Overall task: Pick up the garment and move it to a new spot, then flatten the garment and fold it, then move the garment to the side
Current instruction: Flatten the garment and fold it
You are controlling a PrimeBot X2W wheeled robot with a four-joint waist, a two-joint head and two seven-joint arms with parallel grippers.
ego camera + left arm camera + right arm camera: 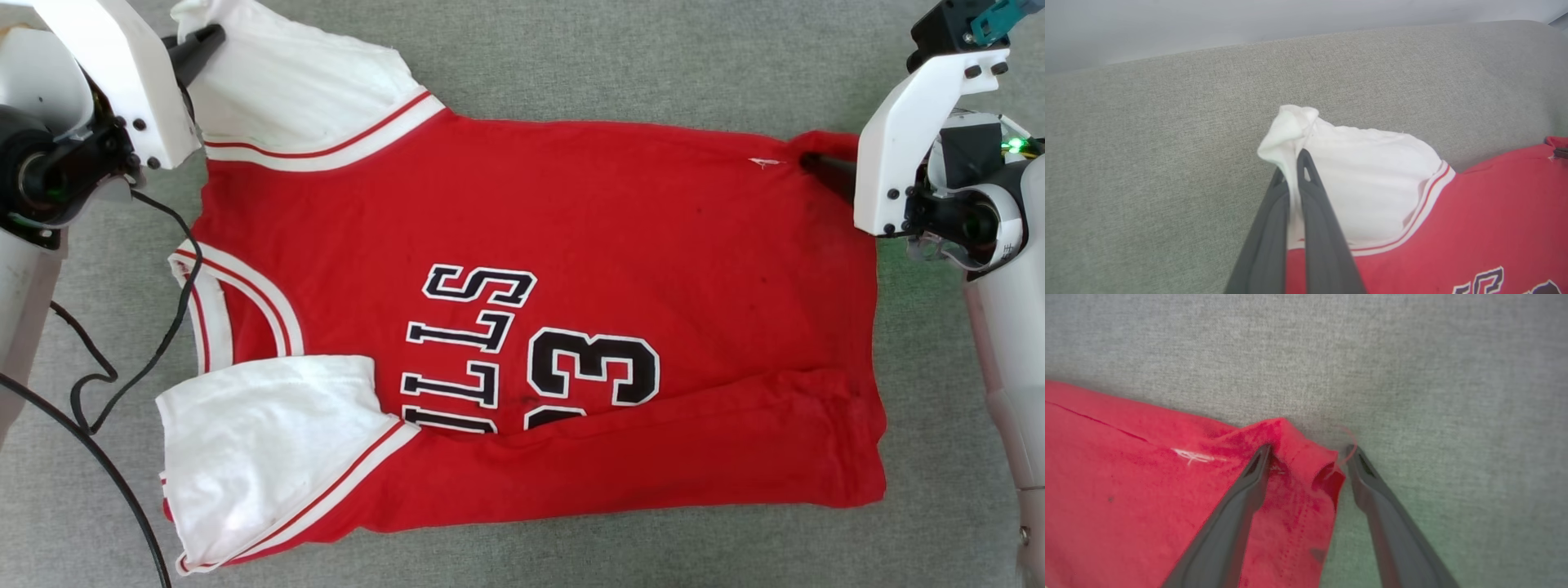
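Observation:
The garment, a red shirt with white sleeves and a black number print, lies spread on the grey surface, its near edge folded over the print. My left gripper at the far left corner is shut on the white sleeve, pinching its tip between the fingers. My right gripper stands open at the far right, its two fingertips straddling the bunched red hem corner. In the head view that gripper pokes into the red corner.
Grey fabric surface lies all round the shirt. Black cables trail over it at the near left, beside my left forearm. A pale wall rises behind the surface's far edge.

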